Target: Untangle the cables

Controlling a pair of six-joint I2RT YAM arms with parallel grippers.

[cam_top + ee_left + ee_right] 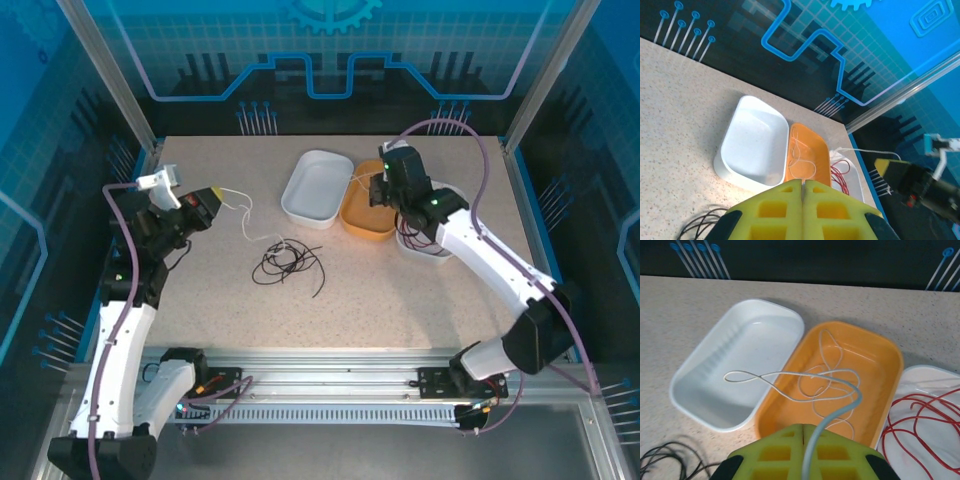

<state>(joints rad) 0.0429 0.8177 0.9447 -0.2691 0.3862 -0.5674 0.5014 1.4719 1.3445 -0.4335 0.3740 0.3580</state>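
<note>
A loose tangle of black cables [287,262] lies on the table in front of the trays. My left gripper [212,200] hovers to its left, shut [803,181]; a thin white cable [247,215] runs from its tip down toward the tangle. My right gripper [383,180] is over the orange tray [890,365], shut [802,426] on another white cable [852,392] that loops out across the tray. More white cable [827,352] lies coiled inside the orange tray. Red cables [922,422] rest in the white tray [935,377] on the right.
An empty white tray [318,187] stands left of the orange one. The right arm [480,250] reaches over the tray holding the red cables. Metal posts and blue walls enclose the table; bare tabletop [400,300] stretches along the near side.
</note>
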